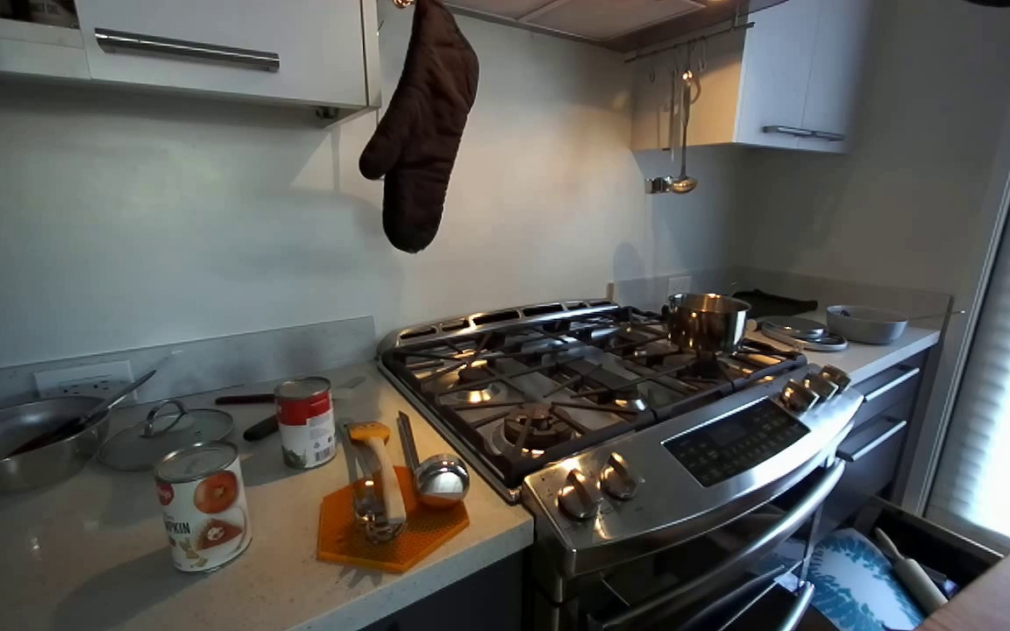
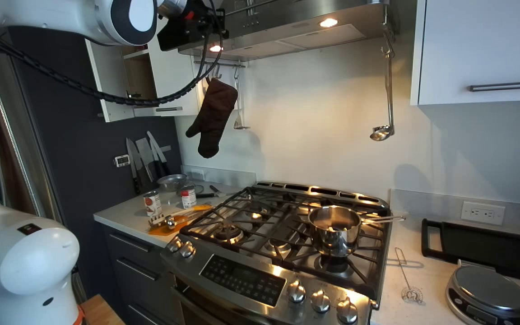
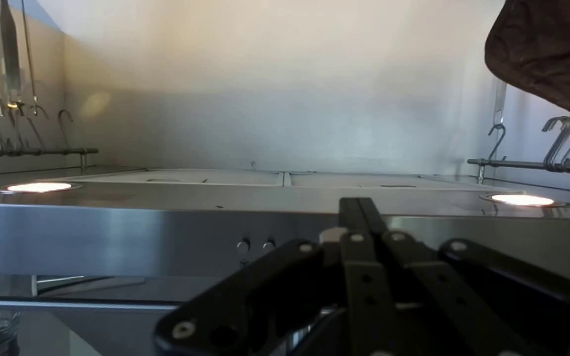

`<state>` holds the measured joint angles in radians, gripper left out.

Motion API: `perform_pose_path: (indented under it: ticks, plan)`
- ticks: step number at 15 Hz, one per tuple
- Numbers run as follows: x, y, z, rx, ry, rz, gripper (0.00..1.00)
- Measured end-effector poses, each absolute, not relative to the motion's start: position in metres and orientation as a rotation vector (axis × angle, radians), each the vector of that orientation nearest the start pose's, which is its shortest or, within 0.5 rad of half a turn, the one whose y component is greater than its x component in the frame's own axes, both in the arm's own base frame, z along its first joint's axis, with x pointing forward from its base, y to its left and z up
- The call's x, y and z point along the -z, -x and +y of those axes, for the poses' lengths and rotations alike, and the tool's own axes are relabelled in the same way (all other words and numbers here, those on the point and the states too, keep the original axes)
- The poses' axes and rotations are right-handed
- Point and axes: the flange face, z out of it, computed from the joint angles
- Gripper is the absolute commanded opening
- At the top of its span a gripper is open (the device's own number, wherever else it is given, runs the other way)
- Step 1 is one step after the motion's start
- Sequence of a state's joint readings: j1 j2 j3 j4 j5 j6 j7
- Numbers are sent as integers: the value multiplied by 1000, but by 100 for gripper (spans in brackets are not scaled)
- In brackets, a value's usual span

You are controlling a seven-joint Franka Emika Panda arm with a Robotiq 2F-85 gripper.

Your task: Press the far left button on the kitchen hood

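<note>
Two buttons [image 3: 243, 246] show on kitchen hood [image 3: 117, 240]; pincer [image 3: 357, 206] pressed together in front

I'm in a kitchen: gas stove [image 2: 264, 259] with a saucepan [image 2: 334, 232] on it, lit hood [image 2: 282, 27] above, oven mitt [image 2: 215, 117] hanging nearby.

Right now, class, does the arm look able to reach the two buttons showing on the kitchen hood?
Probably yes: the shut gripper faces the kitchen hood; nothing visible blocks the two buttons, though it sits to one side and would likely need shifting.
</note>
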<state>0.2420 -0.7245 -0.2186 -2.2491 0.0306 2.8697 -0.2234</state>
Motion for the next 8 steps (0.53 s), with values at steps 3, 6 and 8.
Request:
perform_pose_path:
  ticks: [3, 6, 8]
  plan:
    - [-782, -365, -38, 1984, 2386, -172, 0]
    - [-786, -366, -40, 2060, 2341, -130, 0]
    - [-787, -368, -42, 2087, 2325, -113, 0]
